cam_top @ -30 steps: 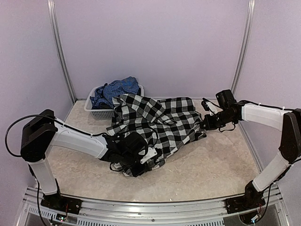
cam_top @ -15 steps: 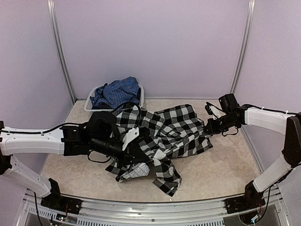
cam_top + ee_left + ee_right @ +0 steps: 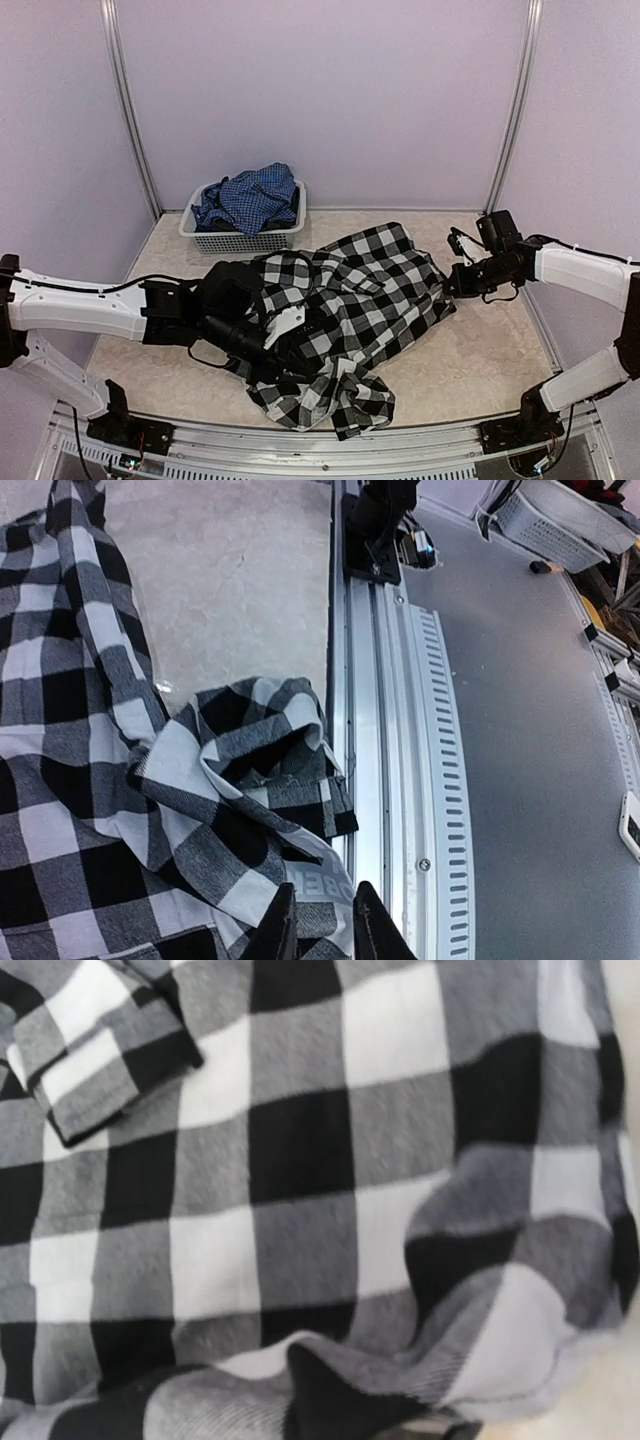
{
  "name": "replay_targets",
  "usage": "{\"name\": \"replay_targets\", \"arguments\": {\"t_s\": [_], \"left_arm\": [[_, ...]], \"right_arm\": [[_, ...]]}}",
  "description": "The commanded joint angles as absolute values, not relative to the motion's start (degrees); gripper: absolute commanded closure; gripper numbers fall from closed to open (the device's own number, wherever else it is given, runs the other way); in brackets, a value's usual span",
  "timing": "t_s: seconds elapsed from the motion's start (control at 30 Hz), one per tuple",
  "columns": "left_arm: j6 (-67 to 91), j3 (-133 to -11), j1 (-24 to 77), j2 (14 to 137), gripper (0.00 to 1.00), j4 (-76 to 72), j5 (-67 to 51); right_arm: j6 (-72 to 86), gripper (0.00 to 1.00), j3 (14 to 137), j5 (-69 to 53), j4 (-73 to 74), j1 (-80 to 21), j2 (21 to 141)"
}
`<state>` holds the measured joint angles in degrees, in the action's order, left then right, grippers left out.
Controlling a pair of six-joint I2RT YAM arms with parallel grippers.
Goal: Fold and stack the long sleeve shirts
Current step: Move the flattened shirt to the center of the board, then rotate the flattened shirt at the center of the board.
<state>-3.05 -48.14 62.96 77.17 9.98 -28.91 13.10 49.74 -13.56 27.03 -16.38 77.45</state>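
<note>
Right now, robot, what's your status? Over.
Right claw shut on black-and-white checked shirt. Left claw at its bunched end, grip unclear. Blue shirt in basket. Nothing blocking.

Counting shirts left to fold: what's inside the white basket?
A crumpled blue checked shirt fills the basket and bulges above its rim. Anything underneath the shirt is covered and cannot be seen.

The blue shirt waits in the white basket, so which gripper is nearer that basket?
Left. The left gripper is on the black-and-white shirt, in front of the basket; the right gripper is farther off, at that shirt's right edge.
</note>
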Motion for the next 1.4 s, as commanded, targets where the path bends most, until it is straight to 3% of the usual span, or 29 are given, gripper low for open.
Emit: {"name": "replay_targets", "arguments": {"t_s": [0.0,0.1,0.17,0.3,0.37,0.47,0.6,0.73,0.93,1.1,1.37], "left_arm": [[-3.72,-48.74,64.62,81.29,0.8,14.55,-27.82],[-3.36,-48.89,62.63,80.66,0.75,12.08,-27.42],[-2.1,-48.17,60.21,79.39,0.67,8.85,-27.51],[-1.44,-47.92,59.26,78.32,0.47,6.46,-24.88],[0.36,-48.39,59.28,79.95,0.41,5.82,-21.5],[5.74,-49.76,58.04,83.25,0.33,4.18,-15.12],[12.37,-50.71,56.41,87.75,0.26,2.36,-8.25],[16.22,-50.03,56.33,90.2,0.24,3.28,-1.05],[19.35,-48.87,56.3,94.41,0.24,7.6,2.86],[20.05,-46.17,54.49,93.9,0.23,8.98,3.01],[23.49,-42.35,50.64,93.73,0.23,10.38,0.35]], "right_arm": [[16.65,1.0,46.75,-10.95,29.13,-16.03,71.52],[19.06,1.0,45.44,-8.04,31.81,-16.85,66.95],[21.0,1.0,44.14,-6.59,32.85,-17.54,63.6],[24.16,0.78,43.92,-3.61,35.04,-19.83,59.99],[24.74,0.58,44.71,-2.76,35.24,-20.34,59.13],[24.65,0.36,46.38,-0.64,34.9,-21.16,59.15],[22.33,0.25,48.48,-0.44,30.72,-21.83,63.98],[19.83,0.25,50.01,-3.36,23.86,-22.02,74.04],[19.15,0.34,49.79,-8.99,17.5,-22.06,85.04],[22.45,0.43,44.83,-13.19,13.69,-22.5,88.14],[29.23,0.4,36.44,-12.32,14.47,-24.35,85.83]]}}
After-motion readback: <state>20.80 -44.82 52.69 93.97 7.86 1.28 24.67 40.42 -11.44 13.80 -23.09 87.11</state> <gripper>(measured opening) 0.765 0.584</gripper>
